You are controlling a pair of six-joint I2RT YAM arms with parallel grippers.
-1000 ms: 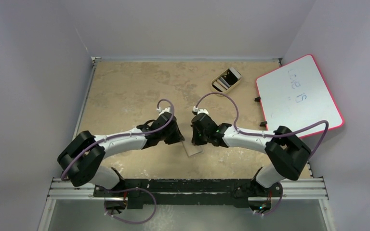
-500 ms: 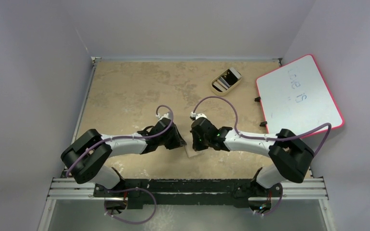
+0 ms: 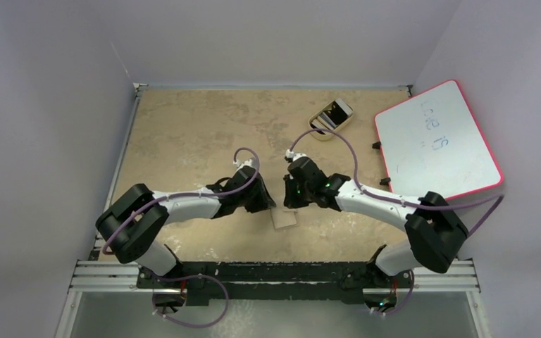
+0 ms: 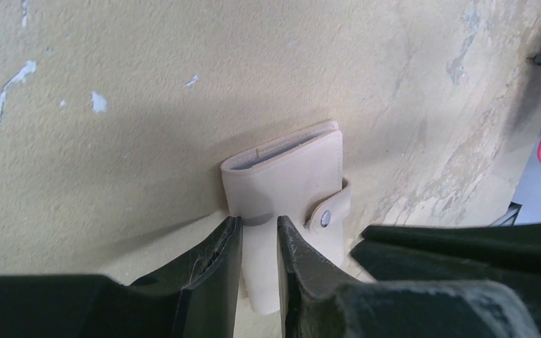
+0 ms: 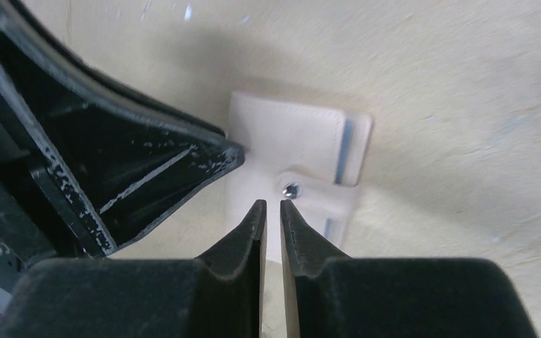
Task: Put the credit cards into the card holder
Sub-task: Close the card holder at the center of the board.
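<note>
The card holder (image 3: 284, 220) lies folded shut on the table near the front, tan face up, its tab snapped (image 4: 325, 218). Pale blue-grey credit card edges (image 5: 345, 149) peek from its open side; the cards' faces are hidden inside. My left gripper (image 3: 266, 205) is at the holder's left edge. Its jaws (image 4: 257, 220) are nearly shut with a narrow gap, over the holder (image 4: 289, 176), gripping nothing. My right gripper (image 3: 292, 203) is just beyond the holder. Its jaws (image 5: 269, 203) are shut and empty, the tips next to the snap (image 5: 291, 189).
A tan oval tray (image 3: 319, 127) holding a white-edged phone-like slab (image 3: 336, 113) stands at the back right. A white board with a red rim (image 3: 437, 141) lies over the table's right edge. Walls close in on the left, back and right.
The right gripper has moved a little away from the near edge and the left gripper has come down slightly. The holder now shows its tan face, where it looked greyer before.
</note>
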